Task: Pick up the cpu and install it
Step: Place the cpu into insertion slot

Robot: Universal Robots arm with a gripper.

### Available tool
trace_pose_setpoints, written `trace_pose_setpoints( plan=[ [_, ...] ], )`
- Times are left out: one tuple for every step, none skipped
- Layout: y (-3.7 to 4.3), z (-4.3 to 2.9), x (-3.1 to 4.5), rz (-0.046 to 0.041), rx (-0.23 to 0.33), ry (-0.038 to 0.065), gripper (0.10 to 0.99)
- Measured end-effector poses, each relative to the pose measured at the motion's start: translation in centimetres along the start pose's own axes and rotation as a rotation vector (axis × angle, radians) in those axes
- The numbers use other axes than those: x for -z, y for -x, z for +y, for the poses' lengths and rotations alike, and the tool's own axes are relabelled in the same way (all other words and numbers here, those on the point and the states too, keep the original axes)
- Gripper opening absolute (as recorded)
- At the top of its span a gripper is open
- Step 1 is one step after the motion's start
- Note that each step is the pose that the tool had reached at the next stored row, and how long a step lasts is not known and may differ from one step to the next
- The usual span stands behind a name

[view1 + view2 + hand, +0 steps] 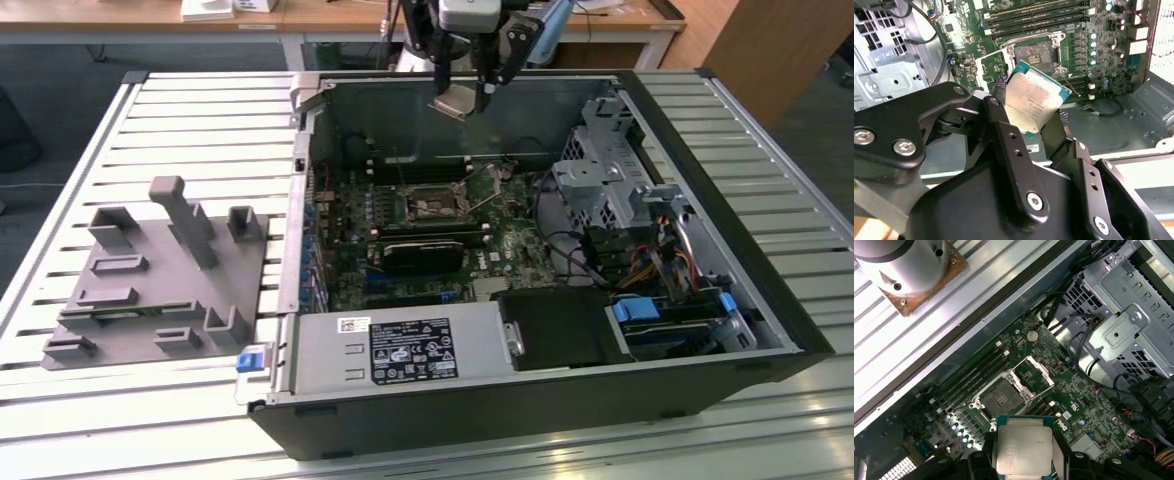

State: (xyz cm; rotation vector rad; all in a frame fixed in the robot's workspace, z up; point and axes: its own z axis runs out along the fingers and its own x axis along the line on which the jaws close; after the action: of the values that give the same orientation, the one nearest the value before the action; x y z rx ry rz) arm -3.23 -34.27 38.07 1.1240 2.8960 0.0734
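Note:
My gripper [467,90] hangs over the far wall of the open computer case [721,250], shut on the cpu [455,103], a small silvery square chip held tilted. In both wrist views the cpu [1030,101] [1021,450] sits clamped between the black fingers [1004,135], above the motherboard. The empty cpu socket [430,205] [1042,52] [1001,399] lies below with its metal retention frame swung open.
A grey plastic tray with upright posts [154,280] sits on the slatted table at the exterior view's left. Inside the case are a black block [416,255], a drive cage [607,180], cables [601,255] and the power supply [400,350].

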Motion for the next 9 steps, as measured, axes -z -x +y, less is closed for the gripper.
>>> trace_pose_setpoints(
  plan=[
    [-0.01,0.01,-0.01,-0.0007,-0.012,0.000,0.533],
    [-0.03,0.03,-0.02,-0.0013,-0.025,0.000,0.533],
    [-0.04,0.04,-0.03,-0.0021,-0.037,-0.001,0.533],
    [-0.04,0.04,-0.05,-0.0029,-0.052,-0.001,0.533],
    [-0.05,0.05,-0.07,-0.0037,-0.067,-0.001,0.533],
    [-0.05,0.05,-0.08,-0.0046,-0.081,-0.001,0.533],
    [-0.06,0.06,-0.09,-0.0053,-0.094,-0.001,0.533],
    [-0.07,0.07,-0.10,-0.0061,-0.107,-0.002,0.533],
    [-0.08,0.08,-0.12,-0.0068,-0.120,-0.002,0.533]
  ],
)
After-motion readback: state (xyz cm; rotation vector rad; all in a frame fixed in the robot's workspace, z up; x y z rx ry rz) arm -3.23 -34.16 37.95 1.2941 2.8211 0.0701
